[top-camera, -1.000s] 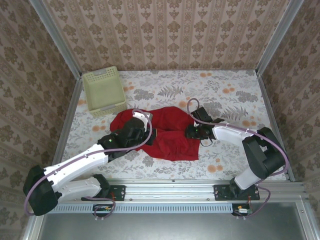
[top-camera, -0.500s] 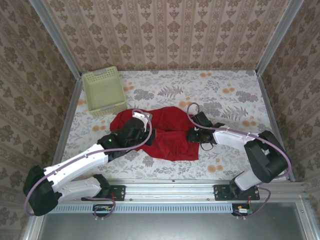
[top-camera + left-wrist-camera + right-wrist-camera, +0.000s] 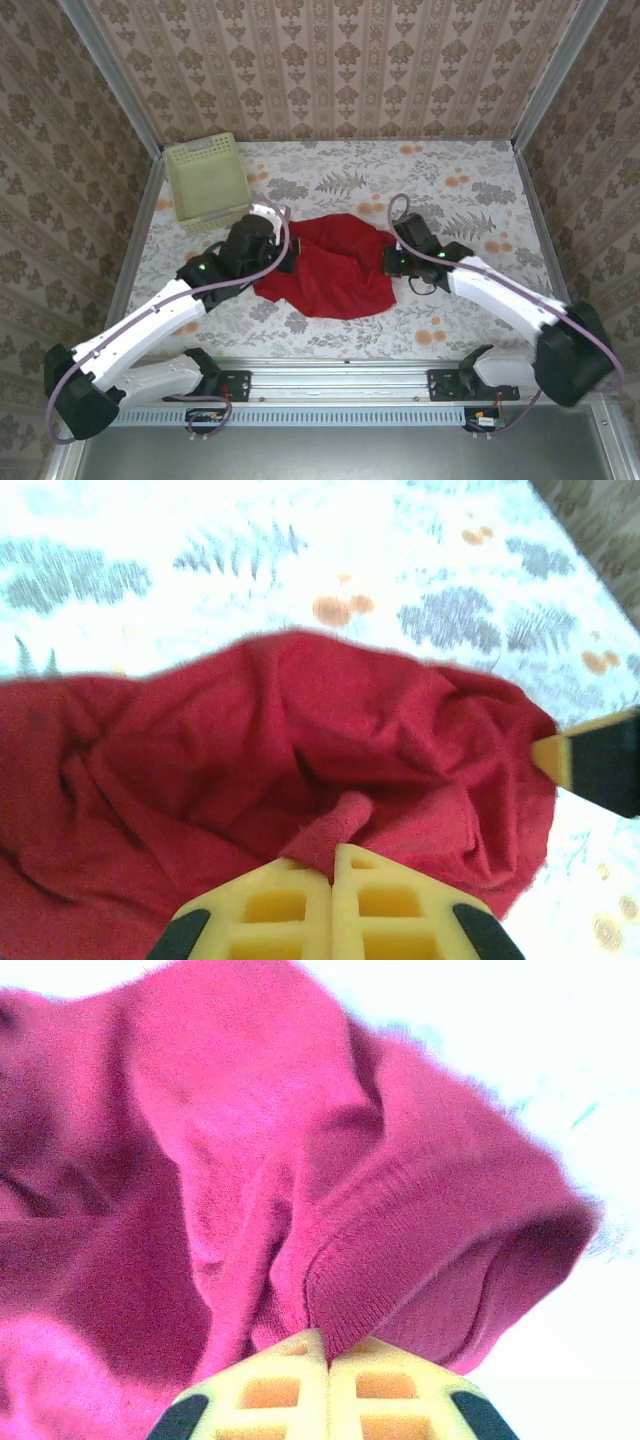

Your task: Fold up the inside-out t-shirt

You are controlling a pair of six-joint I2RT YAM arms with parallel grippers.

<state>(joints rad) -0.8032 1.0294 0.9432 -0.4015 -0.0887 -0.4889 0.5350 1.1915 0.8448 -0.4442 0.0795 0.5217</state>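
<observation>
Shirt: the red t-shirt lies in a crumpled heap in the middle of the table, btw the two arms. It's not flat and not folded yet.
Left gripper: the left gripper is at the left edge of the heap. Its fingers are pressed together w/ a small bump of red cloth pinched btw them.
Right gripper: the right gripper is at the right edge of the heap. It's squeezed tight on a stitched hem. Maybe a sleeve, can't tell.
Basket: a pale green basket sits far left, near the left arm but apart from the shirt.
Step (my guess): both sides have a hold and are lifting, so next is prob. pull the shirt open.
Risk 1: the left pinch holds only a little cloth. A hard tug could make it slip out.
Risk 2: the two holds may not be matching spots. Then the shirt twists and won't spread flat.
Risk 3: pulling apart too fast could pop one side loose, and the shirt drops back in a heap.
Risk 4: the left arm is close to the basket. A wide swing could bump it.
Risk 5: loose cloth hangs under both holds and could drag and bunch up on the table.
</observation>
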